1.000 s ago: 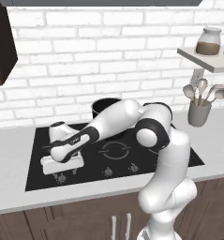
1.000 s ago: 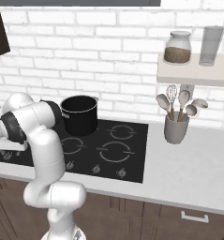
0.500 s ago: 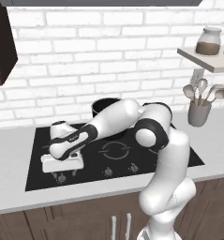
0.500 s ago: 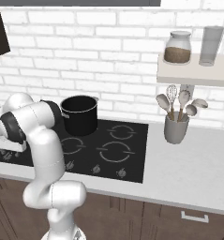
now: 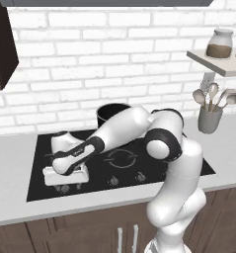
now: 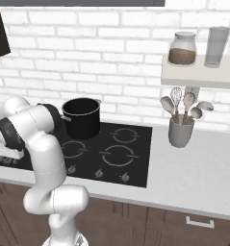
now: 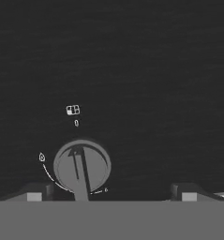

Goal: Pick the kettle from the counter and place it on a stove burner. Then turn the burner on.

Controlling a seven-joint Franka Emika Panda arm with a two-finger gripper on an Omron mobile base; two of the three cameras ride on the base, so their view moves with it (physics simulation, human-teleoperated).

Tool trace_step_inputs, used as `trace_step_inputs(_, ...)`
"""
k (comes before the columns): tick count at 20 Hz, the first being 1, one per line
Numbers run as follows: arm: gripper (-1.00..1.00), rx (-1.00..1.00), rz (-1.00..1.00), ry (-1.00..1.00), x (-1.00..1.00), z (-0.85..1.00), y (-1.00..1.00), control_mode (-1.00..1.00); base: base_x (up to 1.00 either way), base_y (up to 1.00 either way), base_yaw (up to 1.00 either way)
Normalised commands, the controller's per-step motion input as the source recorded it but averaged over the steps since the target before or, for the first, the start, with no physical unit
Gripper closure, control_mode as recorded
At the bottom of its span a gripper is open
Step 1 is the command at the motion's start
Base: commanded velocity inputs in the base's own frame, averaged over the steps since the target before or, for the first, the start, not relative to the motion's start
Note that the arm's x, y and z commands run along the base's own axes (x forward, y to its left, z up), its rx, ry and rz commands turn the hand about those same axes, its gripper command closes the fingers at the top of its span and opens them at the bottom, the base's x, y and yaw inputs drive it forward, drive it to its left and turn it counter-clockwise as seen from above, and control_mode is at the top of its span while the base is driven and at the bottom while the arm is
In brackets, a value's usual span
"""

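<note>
End effector (image 7: 111, 192) barely shifted, still low over cooktop (image 7: 146, 70); fingers wide apart, empty, knob (image 7: 82, 167) between them.

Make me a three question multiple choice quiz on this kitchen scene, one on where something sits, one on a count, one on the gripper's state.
1. Where is the black pot?
A. on the shelf
B. at the back of the cooktop
C. on the floor

2. How many containers stand on the shelf?
A. two
B. four
C. none

3. How do the gripper fingers stand?
A. shut on a spoon
B. shut on the knob
C. open

Answers: 1 B, it stands on the black glass near the brick wall. 2 A, a jar and a glass. 3 C, the fingertips stand wide apart by the grey knob.
</note>
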Motion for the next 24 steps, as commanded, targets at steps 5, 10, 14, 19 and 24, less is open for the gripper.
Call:
trace_step_inputs(5, -1.0, -0.09, 0.0, -0.08, 0.06, 0.0, 0.0, -1.0, 0.0, 0.0, 0.0)
trace_step_inputs(10, -1.0, -0.01, 0.0, 0.0, 0.08, 0.0, 0.01, -1.0, 0.0, 0.0, 0.0)
trace_step_inputs(14, -1.0, 0.0, 0.0, 0.0, 0.19, 0.0, 0.01, -1.0, 0.0, 0.0, 0.0)
trace_step_inputs(19, -1.0, 0.0, 0.0, 0.0, 0.15, 0.0, 0.0, -1.0, 0.0, 0.0, 0.0)
trace_step_inputs(24, -1.0, 0.0, 0.0, 0.0, -0.05, -0.1, 0.15, -1.0, 0.0, 0.0, 0.0)
